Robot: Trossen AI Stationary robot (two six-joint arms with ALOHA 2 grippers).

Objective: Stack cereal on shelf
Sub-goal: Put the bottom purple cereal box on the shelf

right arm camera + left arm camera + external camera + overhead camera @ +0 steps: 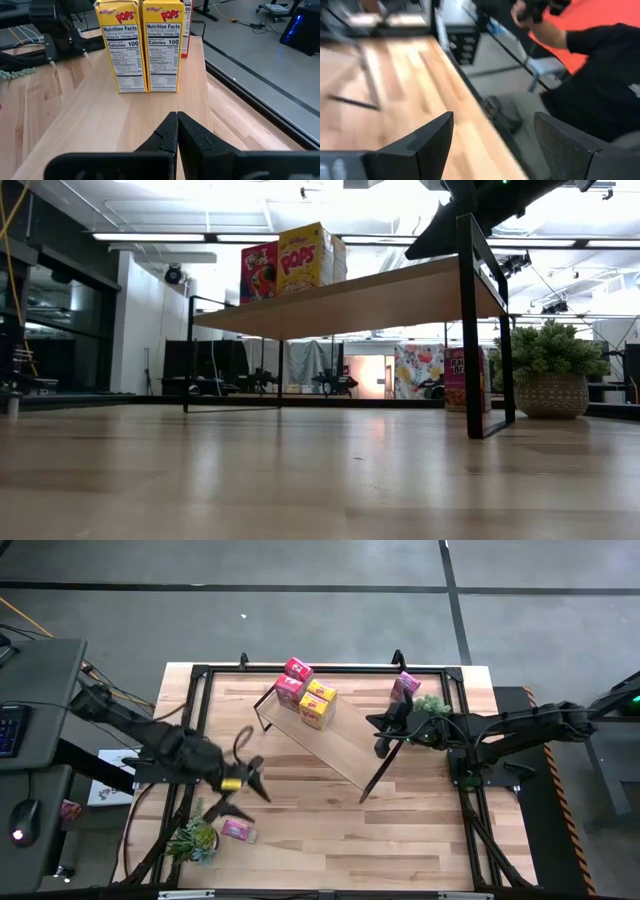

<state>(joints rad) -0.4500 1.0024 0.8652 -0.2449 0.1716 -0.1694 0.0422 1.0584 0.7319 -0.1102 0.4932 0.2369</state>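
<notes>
Dark fingers of the right hand [176, 131] fill the foreground of its wrist view, pressed together with nothing between them, hovering over the bare end of the shelf [340, 745]. Farther along the shelf stand two yellow cereal boxes [141, 50], side by side and touching, with a red box [186, 27] just behind them.

From above, the shelf sits skewed on the table [330, 840]. Four boxes cluster at its far end: two red [293, 680] and two yellow [318, 703]. One pink box [404, 686] stands off the shelf, just beside its near end and next to a potted plant [432, 706]. Another pink box [238, 831] lies flat on the table well apart from the shelf, near a second plant [193, 838], with the left hand [240, 798] spread wide above it and holding nothing.

These boxes look light, thin-walled cardboard with a smooth printed skin, so I judge them easy to crush and liable to slip or tip. Taking one across its narrow sides, about mid-height, seems safest; the flat one probably needs a pinch along its long edges.

From table height the shelf board hides the lower part of the boxes on it, and its black end frame crosses the pink box. The left wrist view is smeared by motion; a person in black sits beyond the table edge. How full the boxes are cannot be told.
</notes>
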